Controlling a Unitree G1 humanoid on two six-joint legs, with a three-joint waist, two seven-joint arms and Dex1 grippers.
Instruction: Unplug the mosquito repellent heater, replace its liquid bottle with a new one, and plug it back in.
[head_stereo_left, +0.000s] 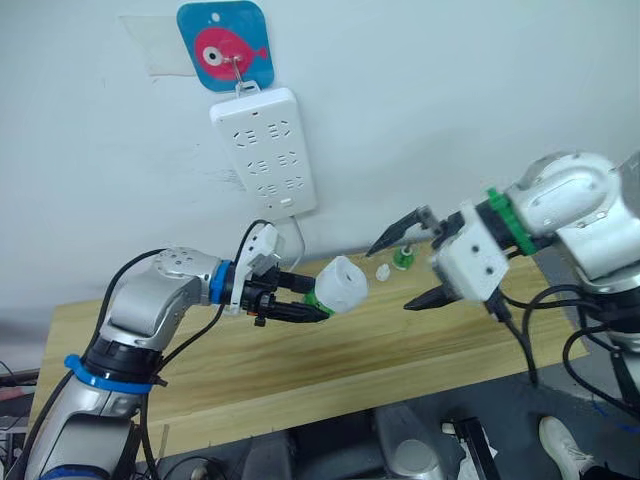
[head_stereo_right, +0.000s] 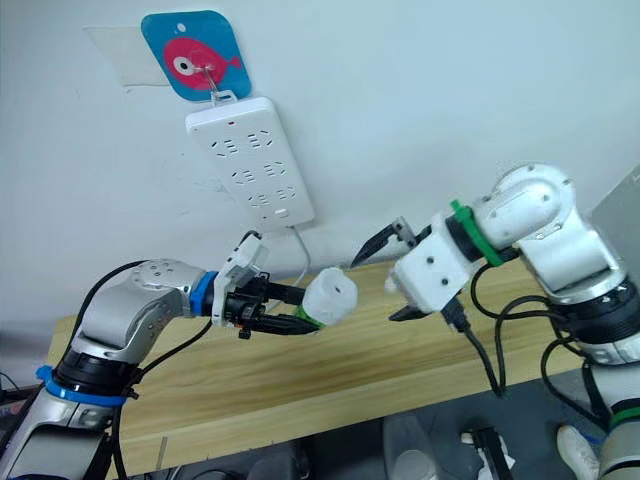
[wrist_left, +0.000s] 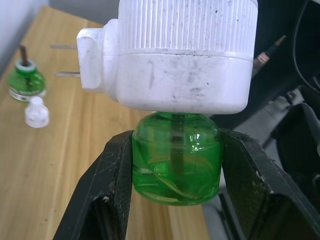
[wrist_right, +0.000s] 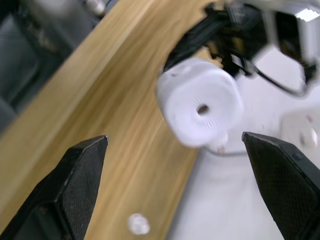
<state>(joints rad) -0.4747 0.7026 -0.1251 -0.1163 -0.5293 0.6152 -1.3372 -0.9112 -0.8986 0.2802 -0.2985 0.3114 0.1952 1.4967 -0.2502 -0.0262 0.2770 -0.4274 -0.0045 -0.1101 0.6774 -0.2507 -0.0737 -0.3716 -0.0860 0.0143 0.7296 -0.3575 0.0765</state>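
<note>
Head views: my left pincer (head_stereo_left: 325, 305) holds the small white rounded plastic mosquito repellent heater (head_stereo_left: 342, 283) up above the pale wooden worktop (head_stereo_left: 330, 370), unplugged, well apart from the long white multi-socket power strip (head_stereo_left: 262, 150) hanging on the wall under a blue square hook plate with a pink fish (head_stereo_left: 223, 44). My right pincer (head_stereo_left: 408, 270) hovers just beside the heater, fingers spread wide, nothing in them. A second green bottle with a wick (head_stereo_left: 402, 257) and a small white cap (head_stereo_left: 383, 271) sit on the worktop between the two pincers.

Left wrist view: black fingers (wrist_left: 112, 185) pinch the translucent green liquid bottle (wrist_left: 176, 157), which is seated in the heater's underside; prongs (wrist_left: 65, 74) stick out sideways.

Right wrist view: spread fingers (wrist_right: 80, 182) frame the heater's domed end with its round vent hole (wrist_right: 202, 109).
</note>
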